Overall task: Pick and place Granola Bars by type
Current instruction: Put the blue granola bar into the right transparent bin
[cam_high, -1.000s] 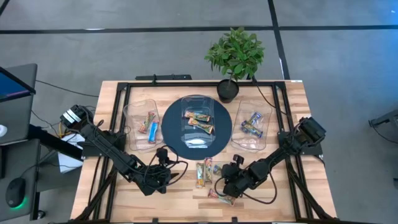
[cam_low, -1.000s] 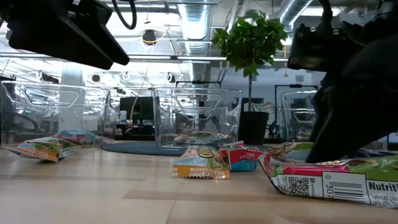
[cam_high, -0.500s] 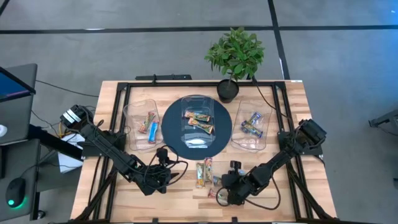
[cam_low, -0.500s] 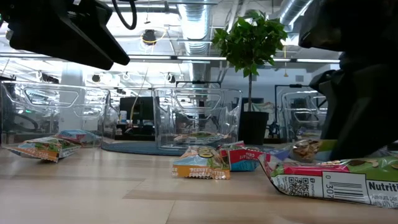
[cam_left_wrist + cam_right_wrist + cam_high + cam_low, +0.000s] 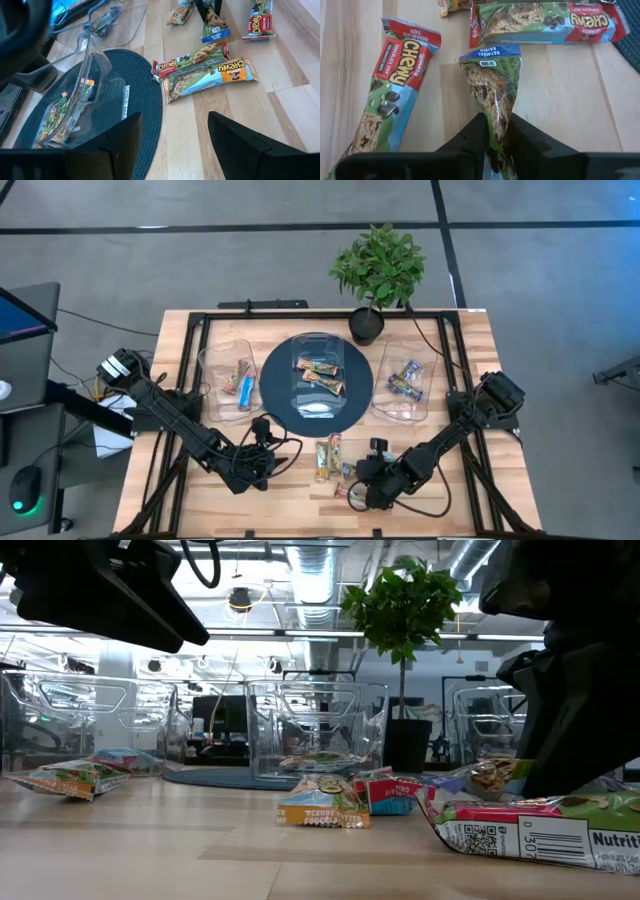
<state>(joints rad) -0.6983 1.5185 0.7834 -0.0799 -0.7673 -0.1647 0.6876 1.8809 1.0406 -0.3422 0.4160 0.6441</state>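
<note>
Several wrapped granola bars lie loose on the wood near the table's near edge (image 5: 327, 457). Others sit in three clear tubs: left (image 5: 240, 377), centre (image 5: 318, 372), right (image 5: 405, 380). My right gripper (image 5: 353, 491) is low over the loose bars and shut on an oatmeal raisin bar (image 5: 492, 95) with a blue end. Two chocolate chip bars lie flat beside it (image 5: 390, 90) (image 5: 545, 22). My left gripper (image 5: 172, 132) is open and hovers left of the loose bars (image 5: 205, 70), touching nothing. My right gripper pinches the oatmeal raisin bar between its two fingers (image 5: 472, 137) at the end opposite the blue one (image 5: 495, 131). The wrapper is squeezed narrow there and fans out toward the blue end (image 5: 490, 52). The bar lies along the fingers, pointing away from them, close to the table (image 5: 490, 777).
The centre tub stands on a round dark blue mat (image 5: 275, 395). A potted plant (image 5: 378, 270) stands at the far edge. A black frame (image 5: 190, 350) runs round the table top. A large bar (image 5: 540, 830) lies close in front of the low camera.
My right gripper has moved toward the table's near edge and a little up. In the low view the oatmeal raisin bar's end now shows raised beside the gripper.
</note>
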